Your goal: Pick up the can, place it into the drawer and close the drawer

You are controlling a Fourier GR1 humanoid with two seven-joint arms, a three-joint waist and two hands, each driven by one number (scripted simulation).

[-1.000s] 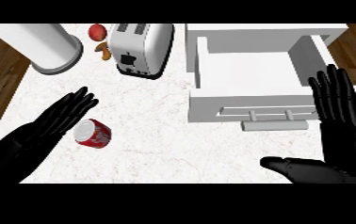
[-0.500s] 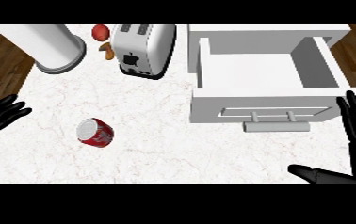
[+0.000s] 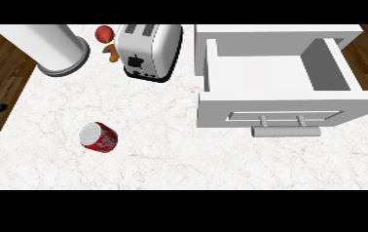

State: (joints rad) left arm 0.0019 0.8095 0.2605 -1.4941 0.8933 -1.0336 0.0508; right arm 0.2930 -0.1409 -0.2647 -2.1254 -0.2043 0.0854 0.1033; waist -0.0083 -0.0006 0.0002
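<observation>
Head view shows the red can [image 3: 99,137] with a silvery top standing upright on the white counter [image 3: 165,158], left of the open drawer [image 3: 277,80], apparently untouched, only a black fingertip showing at the left edge.

We see the red can [image 3: 99,137] standing upright on the white tabletop [image 3: 165,153]; the white drawer [image 3: 277,87] stands open, well apart.

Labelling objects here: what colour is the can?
Red with a silver top, seen in the head view.

No readable text — the can's [image 3: 99,137] markings stay illegible.
</observation>
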